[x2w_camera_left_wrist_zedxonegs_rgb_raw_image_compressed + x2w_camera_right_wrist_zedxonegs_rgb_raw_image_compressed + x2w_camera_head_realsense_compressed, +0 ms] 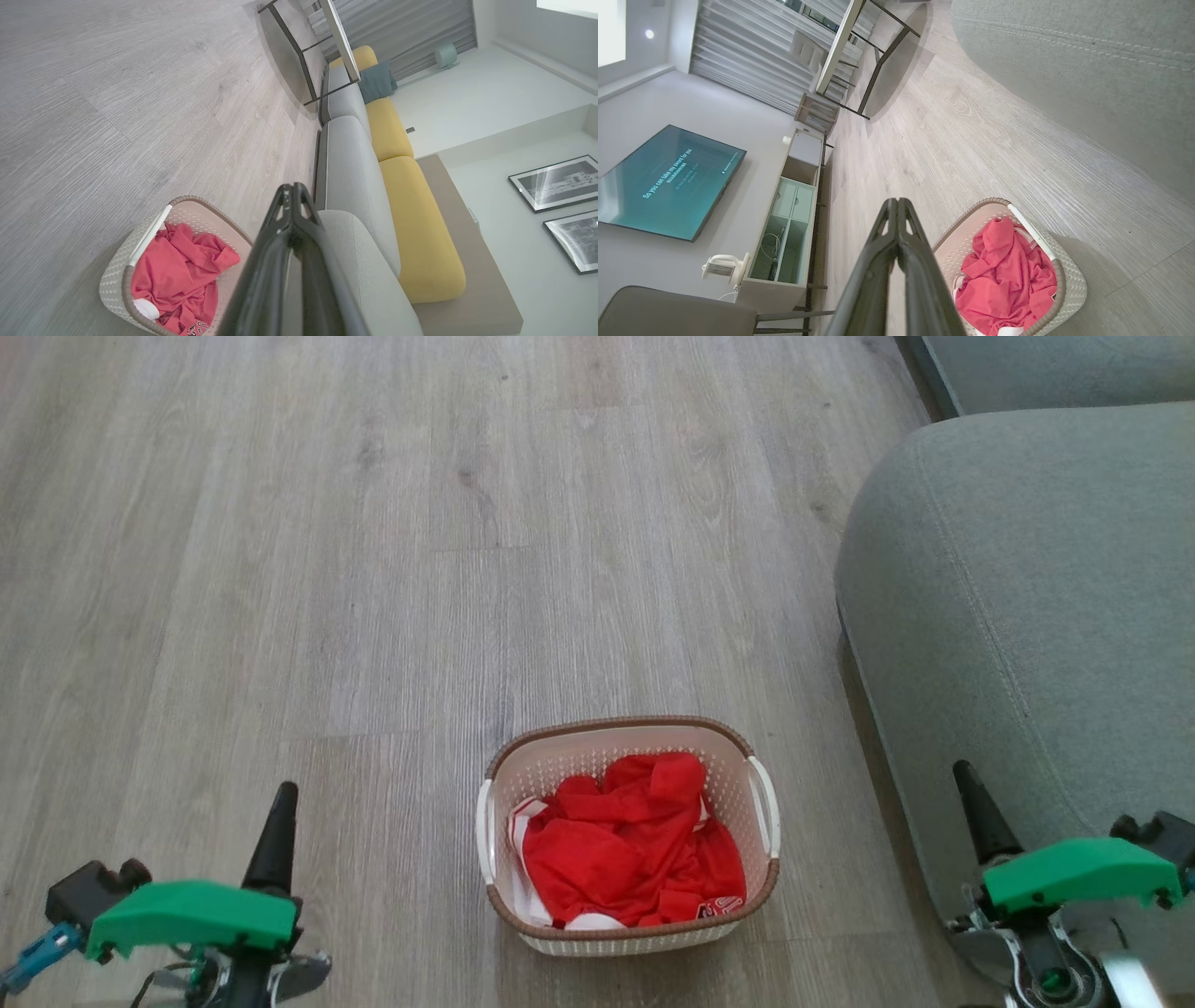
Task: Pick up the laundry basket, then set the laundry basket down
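The laundry basket (616,943), small, cream, perforated plastic with a brown woven-look rim, stands upright on the grey wood-look floor (373,569) beside a grey fabric sofa (1027,569). It looks slightly longer left-to-right, handles at its ends. The left gripper (283,795) and right gripper (962,773) flank it, jaws together, empty.

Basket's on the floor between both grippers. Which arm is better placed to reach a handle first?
Left, marginally. The left gripper has open floor to the near handle of the laundry basket; the right gripper sits close by the grey sofa. Both are shut and need opening.
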Robot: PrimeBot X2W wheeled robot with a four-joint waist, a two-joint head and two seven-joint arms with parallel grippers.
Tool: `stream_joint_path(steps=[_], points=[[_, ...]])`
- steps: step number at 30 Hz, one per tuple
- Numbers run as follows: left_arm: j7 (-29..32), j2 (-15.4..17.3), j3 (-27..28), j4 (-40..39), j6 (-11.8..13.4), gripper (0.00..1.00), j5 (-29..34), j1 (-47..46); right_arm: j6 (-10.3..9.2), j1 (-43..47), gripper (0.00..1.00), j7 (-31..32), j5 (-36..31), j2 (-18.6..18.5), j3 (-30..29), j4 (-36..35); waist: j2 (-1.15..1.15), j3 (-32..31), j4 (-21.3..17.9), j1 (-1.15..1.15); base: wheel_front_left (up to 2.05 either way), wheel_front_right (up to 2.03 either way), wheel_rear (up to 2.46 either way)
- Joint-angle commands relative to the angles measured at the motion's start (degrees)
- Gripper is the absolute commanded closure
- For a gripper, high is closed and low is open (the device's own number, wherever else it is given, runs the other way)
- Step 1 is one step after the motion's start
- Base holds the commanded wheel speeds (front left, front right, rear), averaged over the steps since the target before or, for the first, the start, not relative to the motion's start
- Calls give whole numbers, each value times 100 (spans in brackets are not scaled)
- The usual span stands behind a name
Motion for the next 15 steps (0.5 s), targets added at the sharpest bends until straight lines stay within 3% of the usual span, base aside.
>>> stream_joint_path(steps=[1, 15], points=[[32, 55, 170, -140, -19, 100, -205, -351, -21, -306, 100, 24, 240, -135, 77, -147, 0, 1, -3, 0, 0, 0, 0], [105, 49, 274, -20, -30, 100, -1100, -545, -25, -378, 100, 8, 1320, -261, 158, -82, 0, 6, -25, 0, 0, 0, 0]])
